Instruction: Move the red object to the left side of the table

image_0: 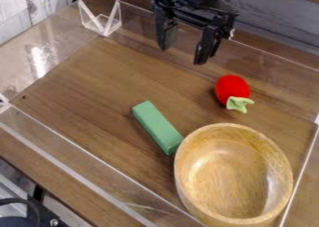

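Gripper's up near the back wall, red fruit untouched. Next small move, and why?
Probably shift the gripper toward the right side of the picture and nearer the camera until it is above the red object, then descend. Its fingers are open and empty, and the fruit lies apart from it, clear of the wooden bowl.

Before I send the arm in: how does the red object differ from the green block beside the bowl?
The red object is small and round with a pale green leafy stem; the green block is long, flat and rectangular. The red object sits apart toward the right; the block's near end lies against the wooden bowl. Both rest on the table, ungripped.
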Controlling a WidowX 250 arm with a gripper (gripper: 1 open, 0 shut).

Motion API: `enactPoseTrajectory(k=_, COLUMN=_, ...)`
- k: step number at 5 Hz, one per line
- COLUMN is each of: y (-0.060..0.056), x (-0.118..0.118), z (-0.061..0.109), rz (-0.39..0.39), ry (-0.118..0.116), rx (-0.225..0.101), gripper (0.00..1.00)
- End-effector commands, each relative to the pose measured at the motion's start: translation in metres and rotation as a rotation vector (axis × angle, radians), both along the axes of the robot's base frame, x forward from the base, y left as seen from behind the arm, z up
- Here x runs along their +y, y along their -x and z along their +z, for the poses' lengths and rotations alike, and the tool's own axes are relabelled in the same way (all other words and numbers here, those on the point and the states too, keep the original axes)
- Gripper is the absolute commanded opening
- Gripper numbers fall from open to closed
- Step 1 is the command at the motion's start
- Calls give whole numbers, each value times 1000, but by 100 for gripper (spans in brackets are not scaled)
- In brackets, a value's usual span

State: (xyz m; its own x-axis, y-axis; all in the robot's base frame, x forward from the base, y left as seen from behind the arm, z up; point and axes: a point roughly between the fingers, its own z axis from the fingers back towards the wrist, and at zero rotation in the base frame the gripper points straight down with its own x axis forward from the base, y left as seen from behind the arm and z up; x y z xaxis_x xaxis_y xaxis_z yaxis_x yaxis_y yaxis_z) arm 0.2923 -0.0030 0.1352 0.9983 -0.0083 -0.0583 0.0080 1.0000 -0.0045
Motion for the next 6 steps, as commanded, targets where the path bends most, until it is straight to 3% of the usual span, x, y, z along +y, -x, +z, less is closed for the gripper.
enactPoseTrajectory(k=1, y=1, x=0, z=-7, rz=115, ry=13, rx=24, gripper=100)
enactPoseTrajectory(k=2, y=-1, x=-5, z=-13, rz=277, ry=37, rx=30, gripper=100)
enactPoseTrajectory(k=3, y=-9, x=-31, z=-15, rz=494, ry=72, rx=-1, gripper=100)
enactPoseTrajectory(k=4, y=-21, x=-58, z=-21, rz=663, ry=111, rx=-29, gripper=100)
enactPoseTrajectory(k=5, y=-32, x=-73, z=-32, rz=718, ry=142, rx=-35, gripper=100)
enactPoseTrajectory(k=6, y=-42, x=-72, z=-41, rz=761, ry=167, rx=-51, gripper=100)
